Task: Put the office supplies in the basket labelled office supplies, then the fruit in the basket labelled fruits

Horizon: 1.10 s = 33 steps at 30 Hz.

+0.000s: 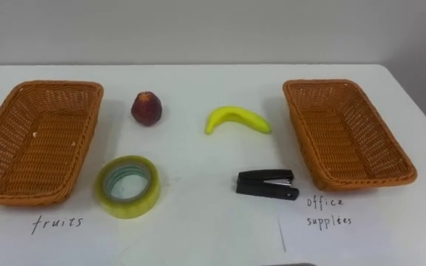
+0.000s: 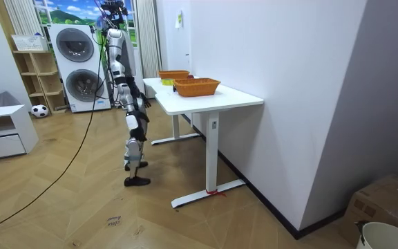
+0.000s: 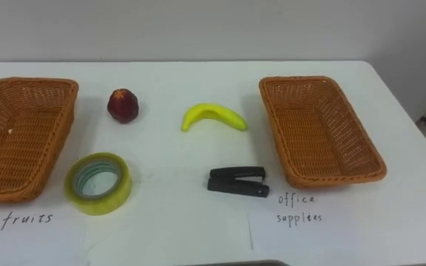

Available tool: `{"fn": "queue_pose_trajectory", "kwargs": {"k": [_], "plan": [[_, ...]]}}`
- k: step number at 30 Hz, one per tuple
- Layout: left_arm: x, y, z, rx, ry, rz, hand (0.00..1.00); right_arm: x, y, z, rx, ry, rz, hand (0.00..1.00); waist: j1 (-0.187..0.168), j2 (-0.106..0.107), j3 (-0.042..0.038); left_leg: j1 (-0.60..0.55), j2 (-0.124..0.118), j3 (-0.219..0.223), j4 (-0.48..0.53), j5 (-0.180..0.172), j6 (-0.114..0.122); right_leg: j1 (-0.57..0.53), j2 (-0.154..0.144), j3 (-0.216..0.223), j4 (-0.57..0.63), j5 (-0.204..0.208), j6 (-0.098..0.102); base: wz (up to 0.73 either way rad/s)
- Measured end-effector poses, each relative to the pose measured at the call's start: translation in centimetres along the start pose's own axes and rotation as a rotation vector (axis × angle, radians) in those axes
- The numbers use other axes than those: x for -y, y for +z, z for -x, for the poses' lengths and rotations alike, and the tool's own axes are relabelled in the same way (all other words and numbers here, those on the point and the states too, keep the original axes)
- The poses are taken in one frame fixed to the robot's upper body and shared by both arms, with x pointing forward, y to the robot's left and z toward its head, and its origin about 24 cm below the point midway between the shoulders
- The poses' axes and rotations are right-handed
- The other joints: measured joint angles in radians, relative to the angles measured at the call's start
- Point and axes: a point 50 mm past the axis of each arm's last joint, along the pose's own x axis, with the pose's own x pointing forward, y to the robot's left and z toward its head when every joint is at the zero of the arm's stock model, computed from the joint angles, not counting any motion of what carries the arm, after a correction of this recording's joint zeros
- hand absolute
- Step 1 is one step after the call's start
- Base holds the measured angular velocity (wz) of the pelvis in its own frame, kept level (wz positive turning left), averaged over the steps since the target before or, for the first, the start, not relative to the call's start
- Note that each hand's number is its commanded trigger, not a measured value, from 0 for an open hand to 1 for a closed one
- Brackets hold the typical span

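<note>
Two rectangular woven wicker baskets are seen on a white rectangular surface (image 1: 198, 81), one at each end. The left-hand wicker basket (image 1: 50, 84) is placed above a handwritten label for fruit (image 1: 58, 222), written on a white sheet of paper. The right-hand wicker basket (image 1: 324, 83) is set above a white sheet of paper (image 1: 330, 222) carrying a handwritten label for office supplies. The woven bottoms of both baskets are fully exposed, and all four task items are found outside them, on the surface between the two.

A dark red round fruit (image 1: 146, 108) is placed just beside the left basket's far right corner. A yellow curved banana (image 1: 237, 118) lies near the middle, closer to the right basket. A yellow-green roll of adhesive tape (image 1: 128, 186) lies flat near the front, just beside the left basket's near right corner. A black stapler (image 1: 267, 185) lies on its side near the front, close to the right basket but apart from it.

In the room view, the surface is carried on a white-legged frame set against a white wall (image 2: 289, 104), over a wooden herringbone floor (image 2: 81, 200). The robot is seen standing at the surface's long side, facing it. Two stacked white washing machines (image 2: 78, 66) and an open wooden shelf unit (image 2: 36, 76) are seen behind the robot. The right hand (image 2: 145, 104) is held low by the body; it is open.
</note>
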Motion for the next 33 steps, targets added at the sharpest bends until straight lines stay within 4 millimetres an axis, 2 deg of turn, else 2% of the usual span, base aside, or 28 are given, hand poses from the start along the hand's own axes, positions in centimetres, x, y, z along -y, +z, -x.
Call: {"fn": "queue_pose_trajectory", "kwargs": {"k": [4,6,7,8,13,15,20,25,28,33], "plan": [[-0.1,-0.2,0.0,-0.002,0.007,0.012,0.00,-0.1,2.2,0.2,0.091,-0.025,-0.134,0.00,-0.010,-0.006,0.0014,0.001,0.005,0.010,0.000,0.000,0.000,-0.007,0.000,0.009,0.001,0.000,0.000,-0.10],[-0.2,-0.5,0.1,-0.012,0.017,0.020,0.00,-0.1,3.2,0.4,0.132,-0.036,-0.210,0.00,-0.019,-0.007,-0.0029,-0.003,0.005,0.013,-0.001,0.000,0.000,-0.013,0.000,0.012,0.003,0.000,0.000,-0.07],[-0.3,-0.9,0.2,-0.018,0.020,0.020,0.00,-0.1,3.9,0.5,0.153,-0.040,-0.275,0.00,-0.025,-0.012,-0.0078,-0.001,0.004,0.021,-0.003,0.000,0.000,-0.014,0.001,0.016,0.003,0.000,0.000,-0.06],[-0.4,-1.1,0.3,-0.020,0.023,0.020,0.00,0.0,4.4,0.6,0.173,-0.049,-0.330,0.00,-0.030,-0.012,-0.0086,-0.001,0.003,0.022,-0.003,0.000,0.000,-0.014,0.001,0.016,0.003,0.000,0.000,-0.05],[-0.8,-1.2,0.5,-0.001,0.038,0.028,0.00,0.5,7.3,1.4,0.262,-0.087,-0.570,0.00,-0.031,-0.016,-0.0083,-0.002,0.004,0.030,-0.007,0.000,0.000,-0.021,0.001,0.016,0.003,0.000,0.000,-0.05],[-0.9,-1.5,0.5,-0.008,0.043,0.032,0.00,0.4,9.2,2.2,0.323,-0.090,-0.670,0.00,-0.050,-0.016,-0.0084,-0.003,0.005,0.030,-0.008,0.000,0.000,-0.021,0.001,0.016,0.003,0.000,0.000,0.00],[-1.0,-1.5,0.6,-0.003,0.046,0.037,0.00,0.4,11.8,3.5,0.398,-0.110,-0.819,0.00,-0.054,-0.014,-0.0085,-0.003,0.005,0.034,-0.015,0.000,-0.001,-0.028,0.002,0.017,0.005,0.000,0.000,-0.02],[-1.0,-1.3,0.6,0.005,0.047,0.038,0.00,-0.1,14.4,4.9,0.476,-0.130,-0.847,0.00,-0.064,-0.014,-0.0085,-0.003,0.004,0.034,-0.018,0.001,0.000,-0.028,0.001,0.015,0.004,0.000,0.000,0.00],[-1.0,-0.9,0.6,0.026,0.050,0.042,0.00,-0.7,16.6,7.1,0.563,-0.094,-0.875,0.00,-0.065,-0.013,-0.0065,-0.006,0.004,0.033,-0.025,0.001,0.000,-0.035,0.002,0.011,0.004,0.000,0.000,0.00],[-1.0,-0.8,0.6,0.031,0.046,0.027,0.00,-1.1,19.9,10.1,0.816,-0.200,-0.719,0.00,-0.073,-0.010,-0.0065,-0.018,0.004,0.031,-0.024,0.001,0.000,-0.045,0.002,0.010,0.005,0.000,0.000,0.02]]}}
